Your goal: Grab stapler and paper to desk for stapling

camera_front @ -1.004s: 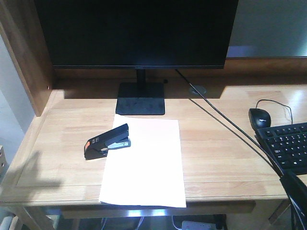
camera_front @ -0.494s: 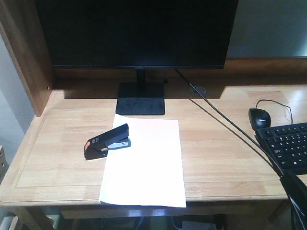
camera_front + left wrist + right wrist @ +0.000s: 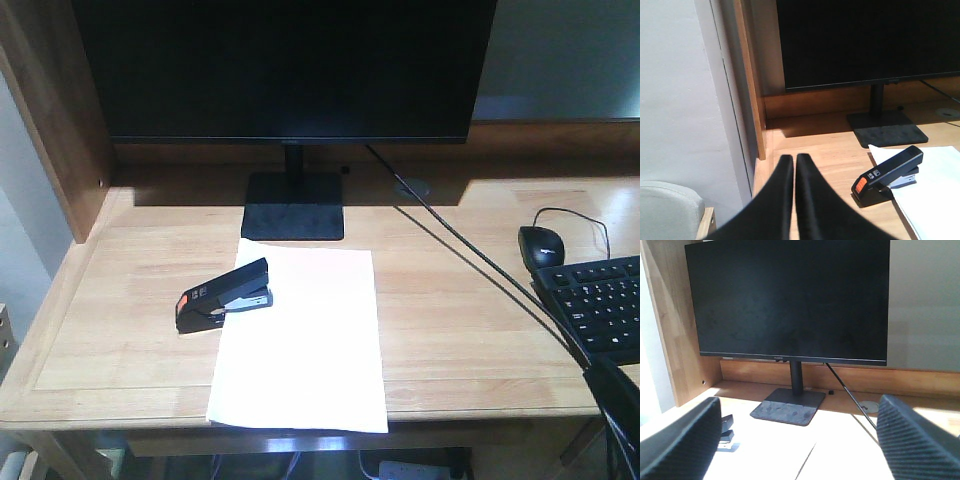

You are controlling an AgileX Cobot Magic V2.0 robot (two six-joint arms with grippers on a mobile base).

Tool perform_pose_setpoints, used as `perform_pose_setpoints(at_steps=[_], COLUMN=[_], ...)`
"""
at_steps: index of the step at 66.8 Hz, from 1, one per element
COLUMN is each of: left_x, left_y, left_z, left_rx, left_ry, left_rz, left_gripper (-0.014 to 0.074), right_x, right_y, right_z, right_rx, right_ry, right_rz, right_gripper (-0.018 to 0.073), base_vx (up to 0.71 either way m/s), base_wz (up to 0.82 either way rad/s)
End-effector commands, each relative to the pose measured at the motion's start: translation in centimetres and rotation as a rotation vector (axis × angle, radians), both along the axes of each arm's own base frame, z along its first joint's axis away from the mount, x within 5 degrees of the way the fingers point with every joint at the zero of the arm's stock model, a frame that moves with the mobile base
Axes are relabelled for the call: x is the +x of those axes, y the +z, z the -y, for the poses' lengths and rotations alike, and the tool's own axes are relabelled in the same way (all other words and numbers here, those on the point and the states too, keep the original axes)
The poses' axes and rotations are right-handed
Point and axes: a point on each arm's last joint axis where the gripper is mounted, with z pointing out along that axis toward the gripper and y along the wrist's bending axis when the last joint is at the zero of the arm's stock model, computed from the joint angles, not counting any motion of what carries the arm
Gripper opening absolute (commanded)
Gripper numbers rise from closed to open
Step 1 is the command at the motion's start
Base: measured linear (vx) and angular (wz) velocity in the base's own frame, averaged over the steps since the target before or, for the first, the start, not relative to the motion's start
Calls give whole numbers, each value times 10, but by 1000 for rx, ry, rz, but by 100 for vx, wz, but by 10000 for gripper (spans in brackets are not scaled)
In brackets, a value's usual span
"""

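Observation:
The black stapler with its orange rear end lies on the light wooden desk, its front over the left edge of the white paper. The paper lies flat in front of the monitor stand and reaches the desk's front edge. My left gripper is shut with nothing in it, hovering off the desk's left front corner, left of the stapler and paper. My right gripper is wide open and empty in front of the desk, with the stapler beyond its left finger.
A large black monitor on a square stand fills the back. A mouse and keyboard sit at the right, crossed by a black cable. A wooden side panel walls the left.
A dark shadow on the desk's left front part has gone. The stapler and the paper lie where they did.

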Motion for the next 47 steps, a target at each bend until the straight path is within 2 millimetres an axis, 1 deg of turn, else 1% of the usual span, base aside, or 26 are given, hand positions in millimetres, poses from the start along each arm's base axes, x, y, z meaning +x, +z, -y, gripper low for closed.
perform_pose_setpoints(at_steps=[1,4,47], left_x=[-2,-2,-2], left_y=[9,9,9], left_z=[1,1,1], left_rx=[-23,-24,-29], left_ry=[-11,-12,-12], left_rz=[148,169,165], left_gripper=[-7,-7,-7], right_x=[0,0,0], right_y=[8,8,8], right_z=[1,1,1], right_rx=[-8,-8,-8], right_ry=[-13,-13,-13], right_rz=[20,20,20], right_gripper=[588,588,588], base_vx=[0,0,0], base_wz=[0,0,0])
